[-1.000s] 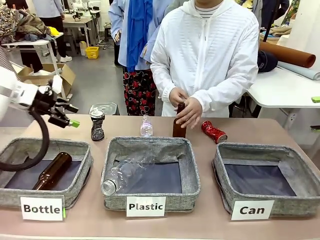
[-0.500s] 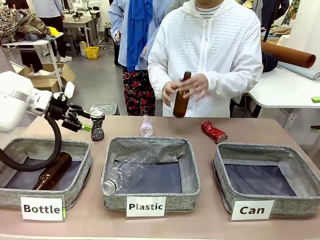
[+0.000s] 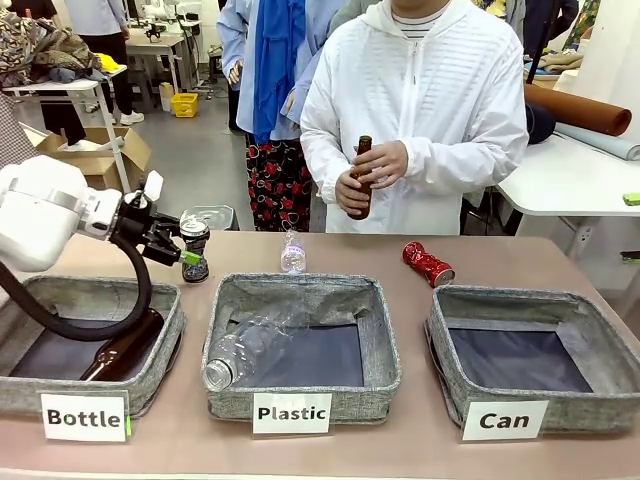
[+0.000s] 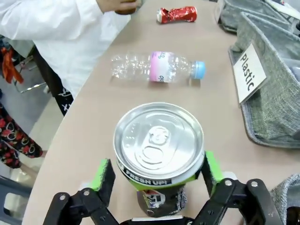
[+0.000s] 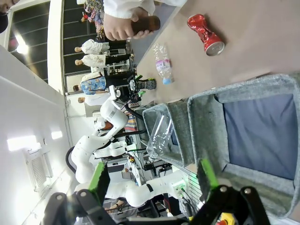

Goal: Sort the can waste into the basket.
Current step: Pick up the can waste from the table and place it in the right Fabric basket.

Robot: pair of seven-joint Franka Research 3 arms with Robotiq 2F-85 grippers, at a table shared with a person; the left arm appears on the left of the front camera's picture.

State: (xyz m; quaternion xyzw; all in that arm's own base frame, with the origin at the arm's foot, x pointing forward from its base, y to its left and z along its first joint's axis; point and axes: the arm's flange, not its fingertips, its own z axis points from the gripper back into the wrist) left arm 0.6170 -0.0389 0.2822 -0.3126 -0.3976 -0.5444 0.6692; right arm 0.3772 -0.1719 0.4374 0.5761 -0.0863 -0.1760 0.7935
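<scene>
A black crushed can stands upright on the table behind the Bottle basket. Its silver top sits between my left gripper's green pads, which are closing on both of its sides. My left gripper is closing on it and reaches in from the left. The red crushed can lies on its side behind the grey felt basket labelled "Can". That basket's dark floor is bare. My right gripper hangs open over the basket's wall.
The Plastic basket holds a crushed clear bottle. The Bottle basket holds a brown bottle. A small clear bottle lies behind the Plastic basket. The person at the far side holds a brown bottle in both hands.
My left gripper moved right to the black can and its jaws began to close on it. The person lifted the brown bottle off the table to chest height.
</scene>
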